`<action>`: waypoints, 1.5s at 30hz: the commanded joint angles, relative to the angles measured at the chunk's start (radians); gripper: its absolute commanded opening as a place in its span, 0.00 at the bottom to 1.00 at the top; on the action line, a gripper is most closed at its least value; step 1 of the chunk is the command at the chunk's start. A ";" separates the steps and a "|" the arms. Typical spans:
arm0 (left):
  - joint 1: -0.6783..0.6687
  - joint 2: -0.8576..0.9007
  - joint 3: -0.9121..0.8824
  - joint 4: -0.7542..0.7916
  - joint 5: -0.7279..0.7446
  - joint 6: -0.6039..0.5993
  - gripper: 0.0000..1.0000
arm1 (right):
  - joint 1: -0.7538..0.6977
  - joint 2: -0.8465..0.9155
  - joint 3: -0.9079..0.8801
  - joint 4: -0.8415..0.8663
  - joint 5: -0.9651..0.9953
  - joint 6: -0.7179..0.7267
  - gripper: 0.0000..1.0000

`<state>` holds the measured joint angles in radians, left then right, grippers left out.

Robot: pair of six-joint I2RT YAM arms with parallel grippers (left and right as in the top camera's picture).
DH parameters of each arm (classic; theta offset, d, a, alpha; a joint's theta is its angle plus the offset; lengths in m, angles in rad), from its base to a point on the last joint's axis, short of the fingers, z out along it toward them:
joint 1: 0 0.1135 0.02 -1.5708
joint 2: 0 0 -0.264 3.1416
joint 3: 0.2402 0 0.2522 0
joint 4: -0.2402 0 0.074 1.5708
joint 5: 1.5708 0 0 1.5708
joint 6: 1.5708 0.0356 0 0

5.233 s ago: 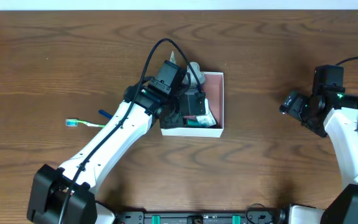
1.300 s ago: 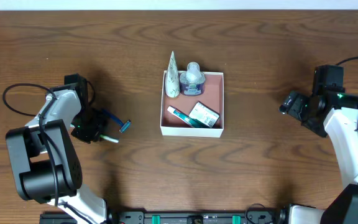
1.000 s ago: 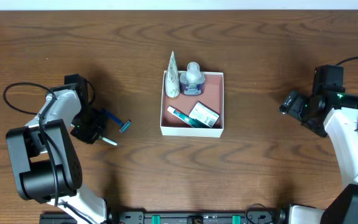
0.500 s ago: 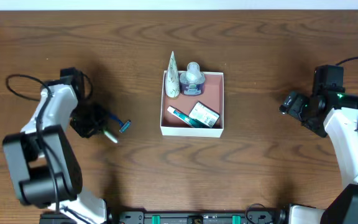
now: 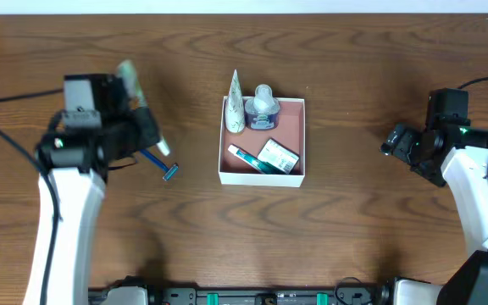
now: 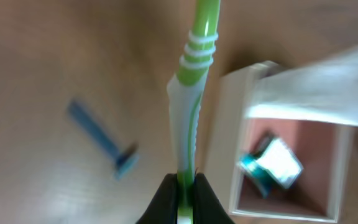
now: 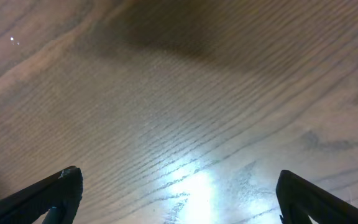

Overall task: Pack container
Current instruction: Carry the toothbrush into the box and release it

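The container (image 5: 293, 141), a white box with a pink inside, stands mid-table and holds a white cone tube (image 5: 235, 103), a purple-and-white bottle (image 5: 263, 108), a teal tube (image 5: 247, 157) and a small packet (image 5: 278, 153). My left gripper (image 5: 142, 120) hangs above the table to the container's left, shut on a green-and-white toothbrush (image 5: 128, 80). In the left wrist view the toothbrush (image 6: 188, 112) runs straight out from between the closed jaws of the left gripper (image 6: 184, 186), with the container (image 6: 224, 137) to the right. My right gripper (image 5: 394, 140) stays open at the far right, and in its wrist view the right gripper (image 7: 179, 186) has nothing between its fingers.
A blue razor (image 5: 161, 161) lies on the wood just left of the container, below the left gripper; the left wrist view shows the razor (image 6: 103, 142) blurred. A black cable trails from the left arm (image 5: 66, 220).
The left arm has risen from the table with the toothbrush in its jaws and swung upward. The razor stays on the table. The right arm has not moved.
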<state>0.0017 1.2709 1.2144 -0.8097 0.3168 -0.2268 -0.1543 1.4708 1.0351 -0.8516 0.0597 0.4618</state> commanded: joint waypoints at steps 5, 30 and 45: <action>-0.274 -0.164 0.021 0.232 0.016 0.330 0.06 | -0.008 0.000 0.011 -0.002 0.004 -0.014 0.99; -0.525 0.221 0.018 0.269 -0.101 1.088 0.06 | -0.008 0.000 0.011 -0.001 0.004 -0.014 0.99; -0.525 0.328 0.018 0.145 -0.254 1.177 0.06 | -0.008 0.000 0.011 -0.001 0.004 -0.014 0.99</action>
<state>-0.5201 1.5822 1.2236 -0.6601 0.0948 0.9253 -0.1543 1.4708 1.0351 -0.8516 0.0597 0.4618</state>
